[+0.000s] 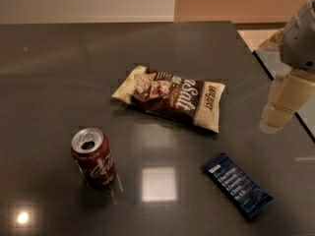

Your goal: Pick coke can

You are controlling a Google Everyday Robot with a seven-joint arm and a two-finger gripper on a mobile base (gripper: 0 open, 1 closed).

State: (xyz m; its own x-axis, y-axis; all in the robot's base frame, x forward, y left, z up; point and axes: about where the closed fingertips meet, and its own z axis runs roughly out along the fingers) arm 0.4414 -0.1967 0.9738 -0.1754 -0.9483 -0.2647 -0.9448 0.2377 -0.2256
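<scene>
The coke can [94, 158] stands upright at the front left of the dark table [74, 77]. It is dark red with white lettering and a silver opened top. My gripper [280, 109] hangs at the right edge of the view, over the table's right edge, far to the right of the can and well apart from it. It holds nothing that I can see.
A brown and cream snack bag [172, 96] lies flat in the middle of the table. A dark blue bar wrapper [236, 185] lies at the front right. The table's right edge [266, 70] runs diagonally under the arm, with lighter floor beyond.
</scene>
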